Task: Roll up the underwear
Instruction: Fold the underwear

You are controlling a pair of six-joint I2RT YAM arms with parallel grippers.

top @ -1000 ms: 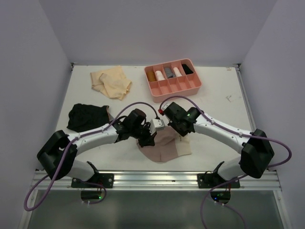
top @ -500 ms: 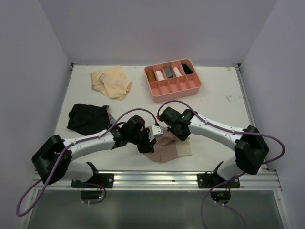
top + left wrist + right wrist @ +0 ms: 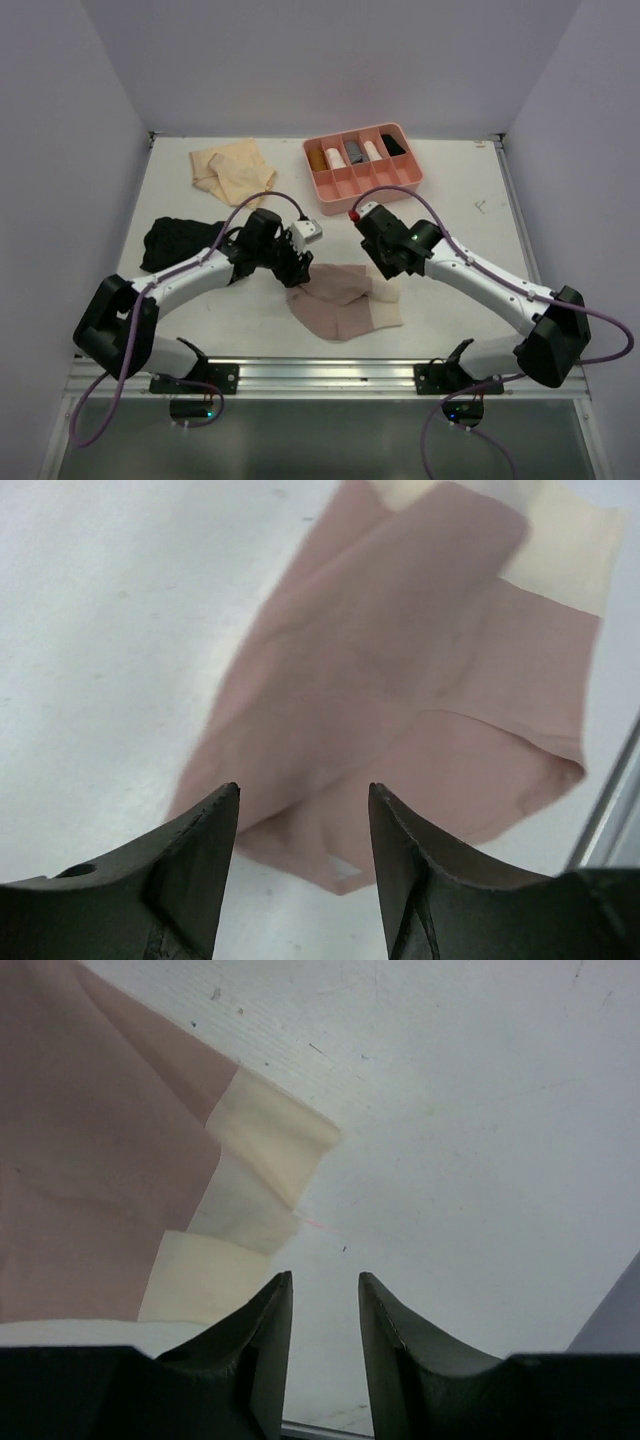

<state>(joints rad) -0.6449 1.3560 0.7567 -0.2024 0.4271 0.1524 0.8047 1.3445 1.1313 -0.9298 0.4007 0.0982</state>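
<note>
You were partway through rolling the dusty pink underwear [image 3: 342, 305], which lay folded over on itself on the table [image 3: 455, 205] near the front edge, between your two arms. Your left gripper [image 3: 303, 788] hovered over its left side, jaws apart and nothing in them. Your right gripper [image 3: 325, 1278] was likewise parted and empty, just off the cream patch at the garment's right. I'd judge the next move called for taking hold of an edge and turning the cloth over into a tight roll. You had three garments out: this one, one black garment [image 3: 182, 247] and one pale tan garment [image 3: 233, 172], plus one pink tray [image 3: 372, 198].
</note>
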